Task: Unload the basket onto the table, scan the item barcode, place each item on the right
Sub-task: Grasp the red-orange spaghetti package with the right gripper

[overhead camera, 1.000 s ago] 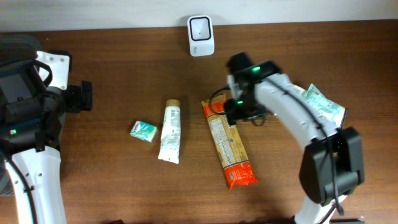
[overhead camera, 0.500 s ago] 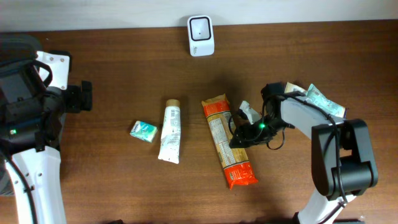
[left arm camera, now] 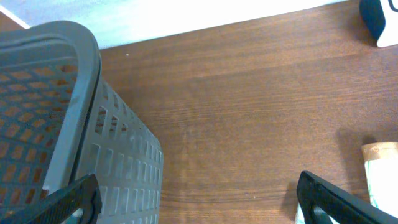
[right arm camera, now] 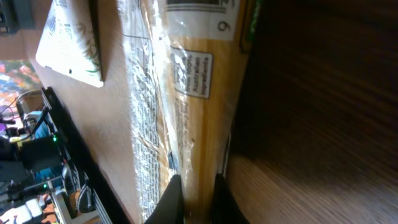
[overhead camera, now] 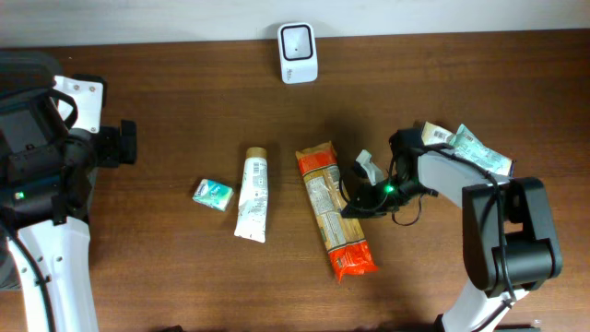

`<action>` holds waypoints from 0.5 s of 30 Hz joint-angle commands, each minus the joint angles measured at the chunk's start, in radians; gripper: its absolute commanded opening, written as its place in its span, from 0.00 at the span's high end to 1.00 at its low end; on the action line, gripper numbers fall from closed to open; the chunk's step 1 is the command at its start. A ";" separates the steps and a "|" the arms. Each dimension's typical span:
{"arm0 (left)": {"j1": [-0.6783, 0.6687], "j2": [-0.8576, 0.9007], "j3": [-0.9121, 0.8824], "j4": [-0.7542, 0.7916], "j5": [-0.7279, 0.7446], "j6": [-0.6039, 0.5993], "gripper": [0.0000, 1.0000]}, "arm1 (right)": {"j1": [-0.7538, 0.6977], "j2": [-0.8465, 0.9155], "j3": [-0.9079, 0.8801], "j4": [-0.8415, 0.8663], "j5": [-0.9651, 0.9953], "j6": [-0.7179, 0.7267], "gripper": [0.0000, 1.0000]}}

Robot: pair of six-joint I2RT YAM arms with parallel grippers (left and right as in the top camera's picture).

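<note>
Overhead: right gripper (overhead camera: 354,207) clenched on pasta packet (overhead camera: 330,214) edge; left gripper (left arm camera: 199,188) spread wide beside grey basket (left arm camera: 62,118).

Right wrist: pasta pack (right arm camera: 186,112) runs off the top and bottom edges, label print too blurred to read; right gripper (right arm camera: 194,200) shows only its fingertips at the bottom edge. Overhead: its jaws are hidden under the wrist, and the green packet (overhead camera: 481,152) is partly covered by the right arm. Left wrist: basket (left arm camera: 74,124) cut off left and bottom, scanner (left arm camera: 380,22) and tube (left arm camera: 382,171) clipped at the right edge, left gripper (left arm camera: 199,186) just finger ends.
</note>
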 commanded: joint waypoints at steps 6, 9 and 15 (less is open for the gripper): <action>0.004 0.001 0.004 0.001 0.010 0.015 0.01 | 0.288 -0.099 0.355 -0.311 1.078 0.542 0.96; 0.003 0.001 0.004 0.001 0.010 0.015 0.01 | 0.443 0.019 0.350 -0.364 1.233 0.653 0.96; 0.003 0.001 0.004 0.001 0.010 0.015 0.01 | 0.590 0.146 0.367 -0.345 1.144 0.653 0.69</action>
